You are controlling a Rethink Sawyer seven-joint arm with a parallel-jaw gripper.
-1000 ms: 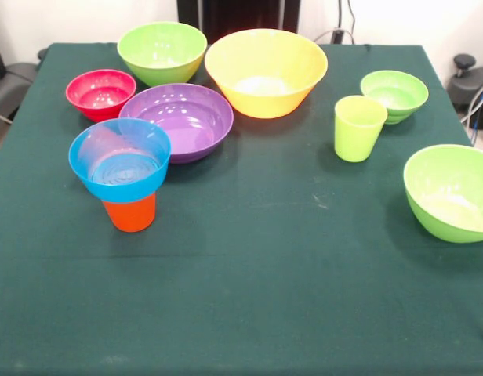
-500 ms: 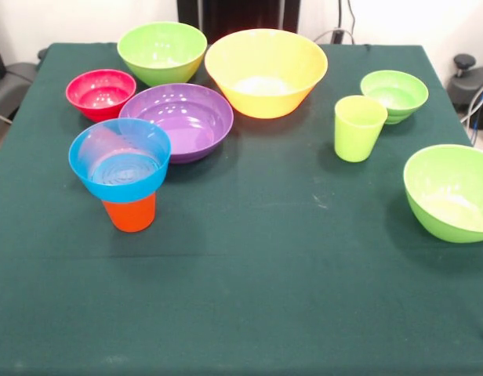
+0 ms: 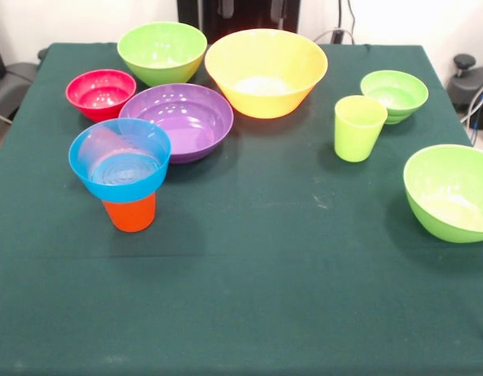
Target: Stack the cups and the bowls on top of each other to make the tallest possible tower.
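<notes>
Tower so far has two pieces: the orange cup stands on the green table toward the left side of the front view, and the blue bowl sits in its mouth with the opening upward. The long axis of this stack is vertical, and the wider piece is above, so it looks like a funnel; the bowl's rim seems nearly level. This order probably gives more height than nesting, but it also makes the stack top-heavy. The other pieces wait upright and apart, each with its mouth up, so each can be taken alone: the purple bowl just behind the tower, the magenta bowl and one lime green bowl further back, the yellow bowl at the middle back, the lime green cup near a small green bowl, and a bigger green bowl at the right edge. The gripper shows only as two dark tips at the top edge, standing apart with nothing between them, well away from the tower.
</notes>
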